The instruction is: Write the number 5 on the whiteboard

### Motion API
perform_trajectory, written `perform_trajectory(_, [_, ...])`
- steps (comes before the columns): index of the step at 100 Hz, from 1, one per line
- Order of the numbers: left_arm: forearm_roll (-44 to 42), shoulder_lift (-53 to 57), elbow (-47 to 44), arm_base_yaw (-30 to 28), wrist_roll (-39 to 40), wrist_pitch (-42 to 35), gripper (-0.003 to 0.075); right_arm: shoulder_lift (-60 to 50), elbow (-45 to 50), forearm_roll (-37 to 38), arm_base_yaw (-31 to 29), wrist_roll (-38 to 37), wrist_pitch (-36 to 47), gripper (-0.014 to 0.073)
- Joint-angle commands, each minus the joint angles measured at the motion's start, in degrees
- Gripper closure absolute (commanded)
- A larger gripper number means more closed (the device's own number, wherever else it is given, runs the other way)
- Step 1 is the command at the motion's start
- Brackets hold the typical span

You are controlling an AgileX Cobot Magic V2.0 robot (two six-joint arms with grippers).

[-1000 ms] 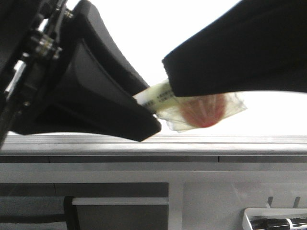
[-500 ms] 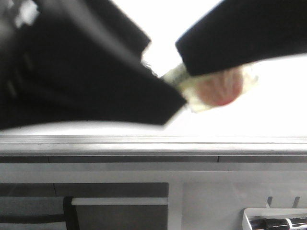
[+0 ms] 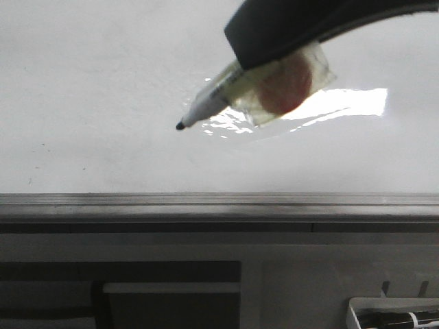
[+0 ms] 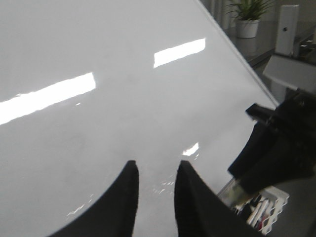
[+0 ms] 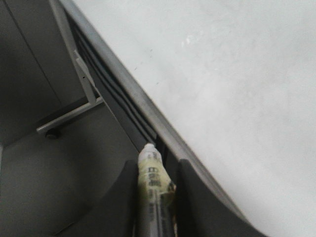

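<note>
One tray (image 3: 357, 308) below whiteboard (image 3: 103, 89) rail

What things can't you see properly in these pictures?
- Front view: the right gripper is cut off by the top edge and covers the marker barrel's upper end.
- Front view: whether the tip touches the whiteboard cannot be told.
- Right wrist view: the fingers hide the marker's lower barrel.
- Front view: the tray is cut off at the corner.
</note>
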State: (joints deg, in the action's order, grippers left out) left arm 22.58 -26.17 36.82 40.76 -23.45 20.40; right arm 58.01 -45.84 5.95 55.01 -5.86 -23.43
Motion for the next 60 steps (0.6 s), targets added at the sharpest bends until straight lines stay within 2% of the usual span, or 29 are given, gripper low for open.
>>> perform_trajectory(1, [-0.6,3.6,0.5,-5.2,0.9,2.4,0.0656,0.9,-5.3,2.3,-1.7,-2.7,1.9,0.0631])
perform_trajectory(13, [-2.4,8.7,-0.1,-13.8,3.2,7.8,0.0673,2.1,-8.3,9.1,-1.7,-8.9,1.7,0.0631])
perform_trajectory(32, [-2.4,13.4,-0.2,-25.4,3.4,13.3,0.0673,4.2,-8.7,27.3,-1.7,-22.1,1.1,0.0631])
perform_trajectory(46, [-2.1,14.0,-0.2,-29.8,3.4,14.9,0.0673,4.9,-8.7,35.6,-1.7,-26.7,1.9,0.0631])
perform_trajectory(60, [-0.5,14.0,-0.2,-30.2,3.4,15.0,0.0673,5.5,-8.7,37.9,-1.7,-26.7,2.1,0.0633])
